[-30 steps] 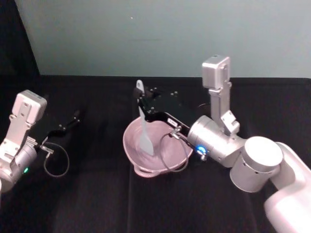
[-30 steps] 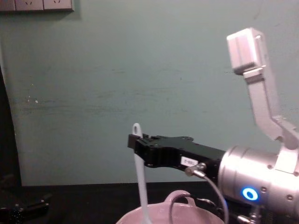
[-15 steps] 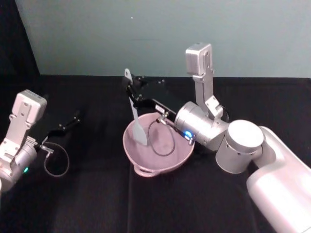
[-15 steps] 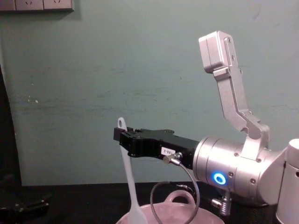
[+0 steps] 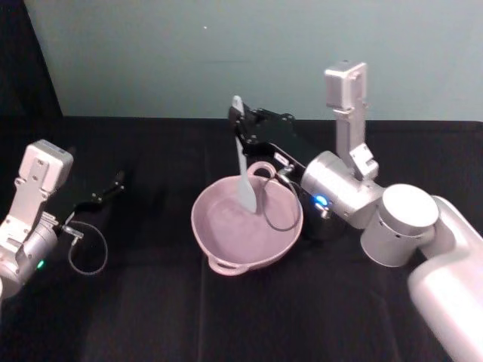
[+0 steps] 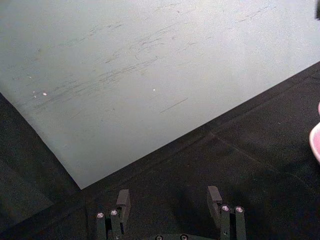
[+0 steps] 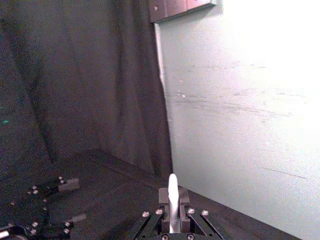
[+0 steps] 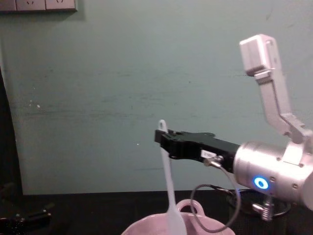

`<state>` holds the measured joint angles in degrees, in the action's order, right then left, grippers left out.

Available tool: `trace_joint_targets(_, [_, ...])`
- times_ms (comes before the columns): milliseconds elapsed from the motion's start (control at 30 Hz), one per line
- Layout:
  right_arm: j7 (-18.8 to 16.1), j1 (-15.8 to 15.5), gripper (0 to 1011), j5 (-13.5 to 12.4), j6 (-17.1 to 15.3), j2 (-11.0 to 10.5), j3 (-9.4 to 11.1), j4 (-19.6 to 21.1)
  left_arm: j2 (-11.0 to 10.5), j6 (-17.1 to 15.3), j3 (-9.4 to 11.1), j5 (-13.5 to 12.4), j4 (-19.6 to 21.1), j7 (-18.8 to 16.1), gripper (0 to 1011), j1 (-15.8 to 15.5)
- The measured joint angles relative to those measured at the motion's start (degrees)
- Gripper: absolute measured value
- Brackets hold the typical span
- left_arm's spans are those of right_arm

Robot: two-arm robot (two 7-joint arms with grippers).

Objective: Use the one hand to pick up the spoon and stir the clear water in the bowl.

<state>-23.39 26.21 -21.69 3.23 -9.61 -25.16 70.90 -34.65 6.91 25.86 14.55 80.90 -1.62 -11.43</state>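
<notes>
My right arm point(image 5: 423, 249) reaches forward from the right with its wrist point(image 8: 274, 174) near level and its blue ring point(image 8: 260, 183) lit. My right jaws are clamped on the spoon point(image 5: 246, 192), high on its handle. My left arm point(image 5: 26, 219) sits low at the left, my left jaws spread apart.

**Q:** where's the white spatula point(image 5: 241, 162) at?

**A:** hanging near upright, hole end up, with the right pincer point(image 5: 241, 127) clamped near its top. The flat blade dips into the pale pink bowl point(image 5: 198, 226), by the loop handle on the far rim. The bowl sits upright on the black table point(image 5: 151, 317).
</notes>
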Motion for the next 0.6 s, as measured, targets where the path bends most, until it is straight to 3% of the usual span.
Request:
trace_joint_targets(300, [1.7,-5.1,111,-0.1,-1.1,-3.2,2.4,6.3,0.0,0.0,0.0,0.0,0.0,0.0,1011,0.0])
trace_joint_targets(600, [2.1,-8.7,111,0.1,-2.0,-4.7,2.6,11.4,0.0,0.0,0.0,0.0,0.0,0.0,1011,0.0])
